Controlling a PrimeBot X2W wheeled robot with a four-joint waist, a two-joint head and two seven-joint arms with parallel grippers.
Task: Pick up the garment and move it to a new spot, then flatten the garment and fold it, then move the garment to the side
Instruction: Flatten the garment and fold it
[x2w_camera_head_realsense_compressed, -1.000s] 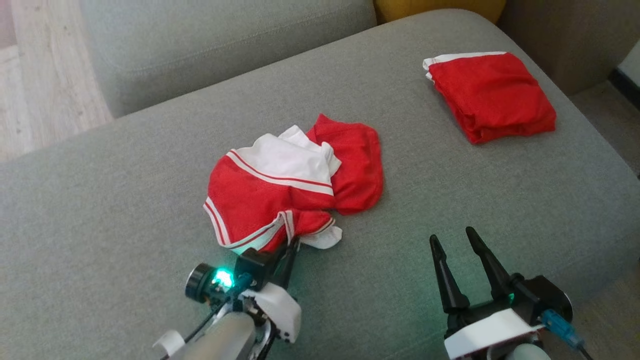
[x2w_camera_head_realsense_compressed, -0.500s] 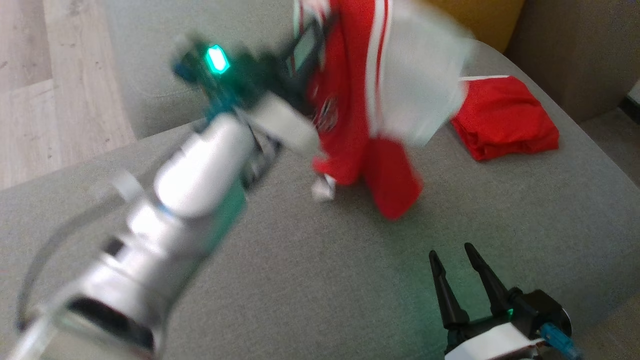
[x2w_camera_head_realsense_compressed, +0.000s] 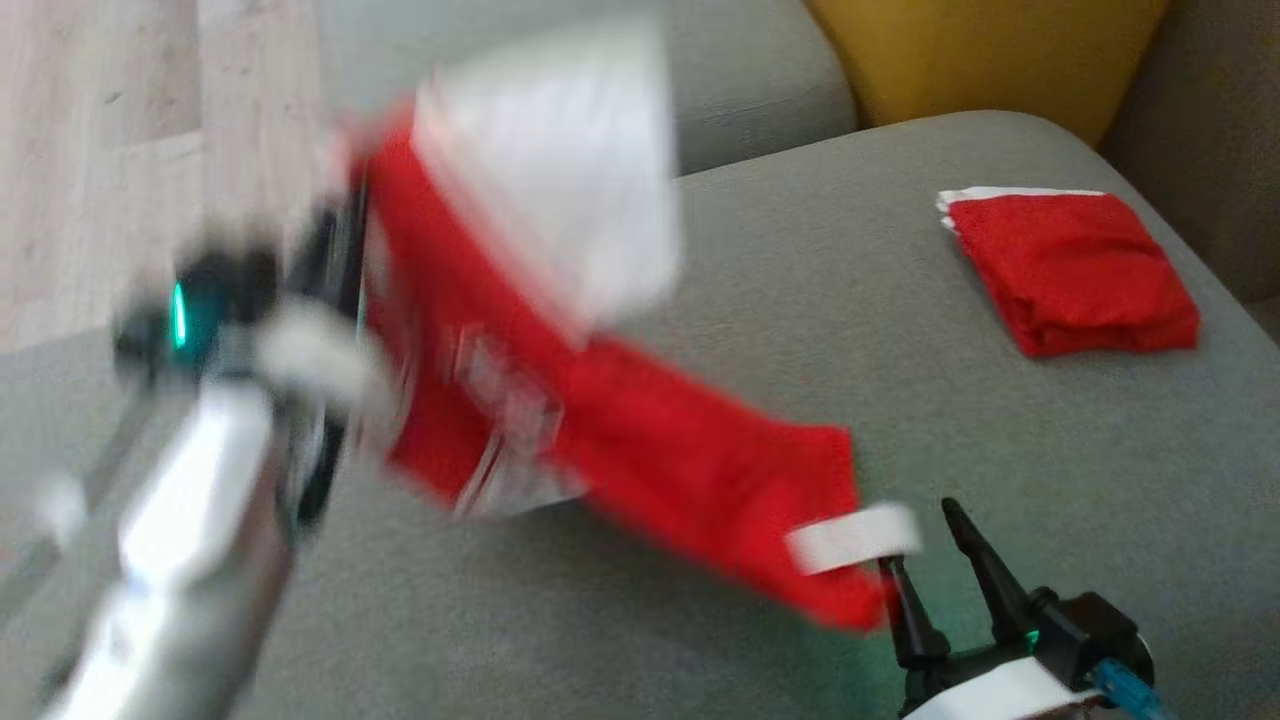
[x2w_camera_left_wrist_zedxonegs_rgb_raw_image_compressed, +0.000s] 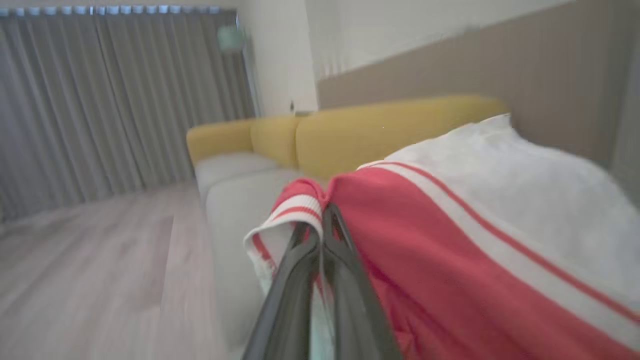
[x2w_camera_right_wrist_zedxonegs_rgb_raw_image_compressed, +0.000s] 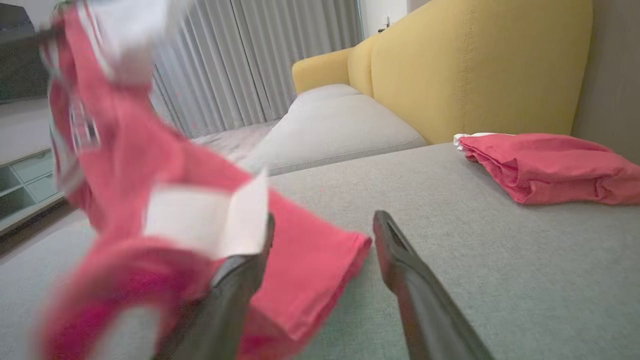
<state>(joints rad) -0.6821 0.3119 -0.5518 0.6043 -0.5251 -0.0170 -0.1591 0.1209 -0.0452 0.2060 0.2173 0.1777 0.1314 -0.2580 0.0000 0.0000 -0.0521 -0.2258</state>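
Note:
The garment (x2w_camera_head_realsense_compressed: 600, 420), a red and white striped jersey, hangs blurred in the air over the grey sofa cushion (x2w_camera_head_realsense_compressed: 1050, 480). My left gripper (x2w_camera_left_wrist_zedxonegs_rgb_raw_image_compressed: 322, 220) is shut on its striped cuff, its fingers (x2w_camera_left_wrist_zedxonegs_rgb_raw_image_compressed: 345, 280) pressed together; in the head view that arm sits at the left, blurred. The jersey's lower end with a white tag (x2w_camera_head_realsense_compressed: 850, 535) trails right to my right gripper (x2w_camera_head_realsense_compressed: 925, 540). That gripper (x2w_camera_right_wrist_zedxonegs_rgb_raw_image_compressed: 322, 227) stands open low over the cushion, with cloth (x2w_camera_right_wrist_zedxonegs_rgb_raw_image_compressed: 310, 260) draped by its left finger.
A second red garment (x2w_camera_head_realsense_compressed: 1075, 270) lies folded at the cushion's far right. A yellow backrest (x2w_camera_head_realsense_compressed: 990, 60) rises behind it. Wooden floor (x2w_camera_head_realsense_compressed: 90, 150) shows past the sofa's left edge. Another grey cushion (x2w_camera_right_wrist_zedxonegs_rgb_raw_image_compressed: 335, 125) lies beyond.
My left gripper has lifted the crumpled jersey off the cushion, swung it up, then leftward. The jersey now streams out towards the right gripper. The head camera has also shifted.

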